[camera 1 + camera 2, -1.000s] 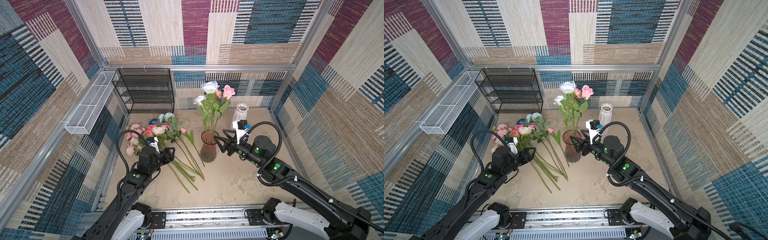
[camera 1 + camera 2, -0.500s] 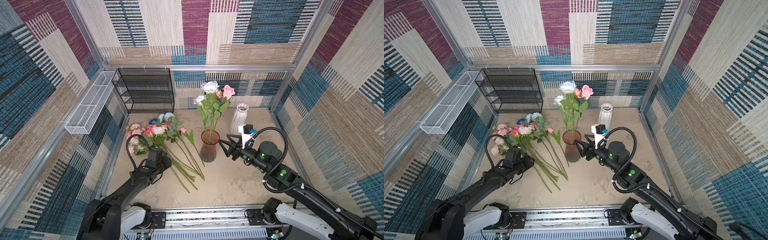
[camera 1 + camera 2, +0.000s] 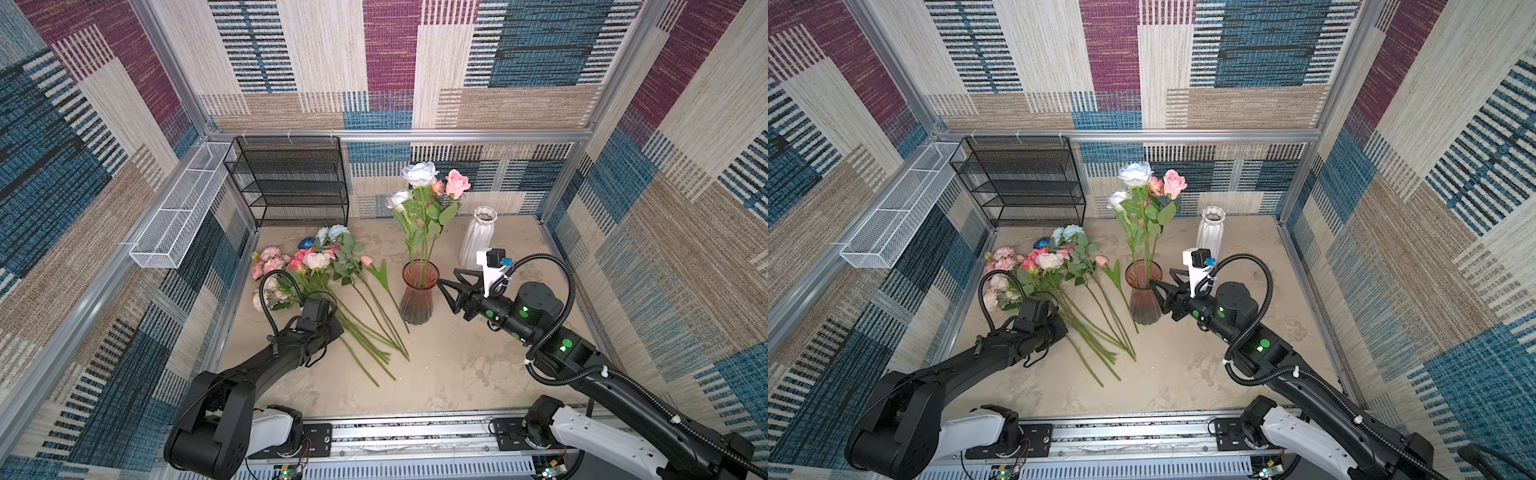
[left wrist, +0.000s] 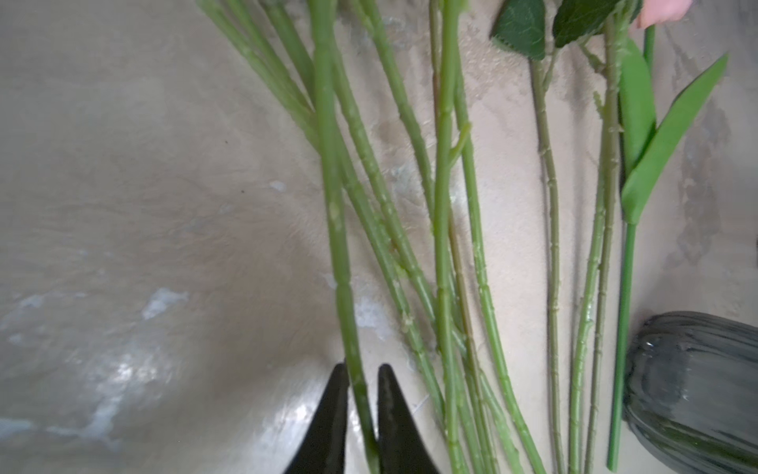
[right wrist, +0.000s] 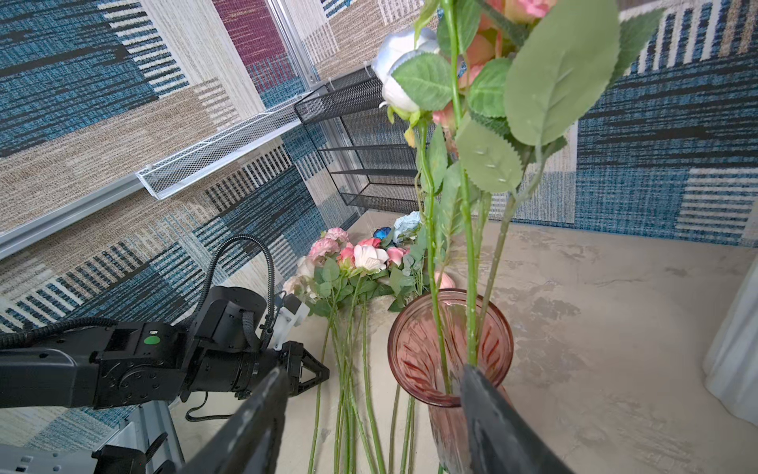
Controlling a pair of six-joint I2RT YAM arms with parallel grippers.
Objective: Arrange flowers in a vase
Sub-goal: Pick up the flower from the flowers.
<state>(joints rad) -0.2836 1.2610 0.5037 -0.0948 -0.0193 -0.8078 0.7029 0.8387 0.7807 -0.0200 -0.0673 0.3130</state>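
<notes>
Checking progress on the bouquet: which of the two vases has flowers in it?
The pink glass vase: roses stand upright in it. The white ribbed vase behind it holds none.

Glossy ribbed glass vase point(image 3: 418, 305); slightly shiny table point(image 3: 457, 374)

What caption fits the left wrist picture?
Black left gripper open around one long green flower stem, with other green stems lying alongside.

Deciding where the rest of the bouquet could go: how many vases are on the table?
2. A pink glass vase stands in the middle, holding roses. A white ribbed vase stands farther back to its right, with no flowers in it. None looks hidden.
</notes>
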